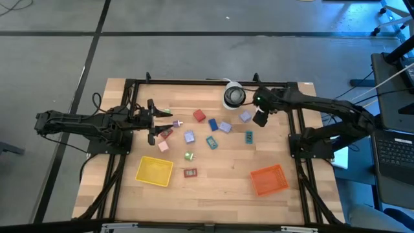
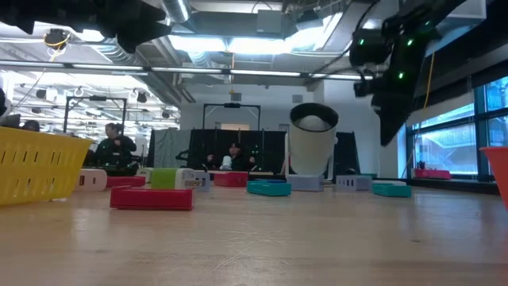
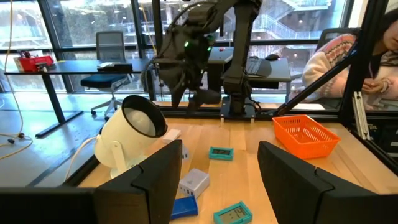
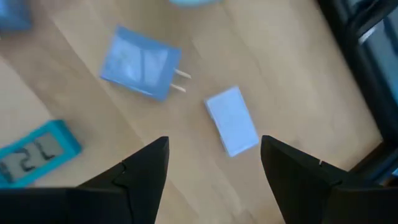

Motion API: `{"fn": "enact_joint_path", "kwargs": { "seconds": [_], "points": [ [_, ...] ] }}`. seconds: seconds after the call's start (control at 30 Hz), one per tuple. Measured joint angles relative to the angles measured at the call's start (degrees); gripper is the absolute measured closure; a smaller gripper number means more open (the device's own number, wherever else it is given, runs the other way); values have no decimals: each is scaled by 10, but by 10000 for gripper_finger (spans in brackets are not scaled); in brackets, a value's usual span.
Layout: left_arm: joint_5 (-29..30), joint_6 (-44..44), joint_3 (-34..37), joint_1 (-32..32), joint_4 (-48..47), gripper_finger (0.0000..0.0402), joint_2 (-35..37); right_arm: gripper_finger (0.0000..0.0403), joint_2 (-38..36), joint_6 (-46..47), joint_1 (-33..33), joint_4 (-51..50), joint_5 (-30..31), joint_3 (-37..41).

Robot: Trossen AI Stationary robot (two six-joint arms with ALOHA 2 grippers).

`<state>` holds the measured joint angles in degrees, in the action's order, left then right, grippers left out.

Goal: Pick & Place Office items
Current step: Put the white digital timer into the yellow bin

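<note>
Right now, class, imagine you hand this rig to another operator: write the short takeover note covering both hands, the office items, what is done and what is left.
Left hand: open, empty, at the left edge of the pile.
Right hand: open, empty, hanging above a lavender block near the white roll.
Office items: all loose on the table's middle, including a blue plug piece and a teal clock piece.
Done: nothing; yellow tray and orange tray hold no items.
Left: every piece to pick and place.
</note>
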<state>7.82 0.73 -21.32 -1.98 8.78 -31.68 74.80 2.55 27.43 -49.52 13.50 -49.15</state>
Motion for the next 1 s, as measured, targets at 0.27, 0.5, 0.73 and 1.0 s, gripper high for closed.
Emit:
{"fn": "enact_joint_path", "kwargs": {
  "seconds": [0.27, 0.5, 0.73, 1.0],
  "points": [
    [0, 0, 0, 0, 0, 194, 0, 149, 82, 8, 31, -41, -25, -51],
    [-6, -1, 0, 0, -4, 194, 0, 149, 129, -5, 54, -81, -68, -110],
    [-15, -9, 0, 0, -17, 194, 0, 149, 146, -35, 72, -121, -71, -113],
    [-15, -11, 0, 0, -17, 194, 0, 149, 146, -65, 77, -125, -39, -113]
  ]
}}
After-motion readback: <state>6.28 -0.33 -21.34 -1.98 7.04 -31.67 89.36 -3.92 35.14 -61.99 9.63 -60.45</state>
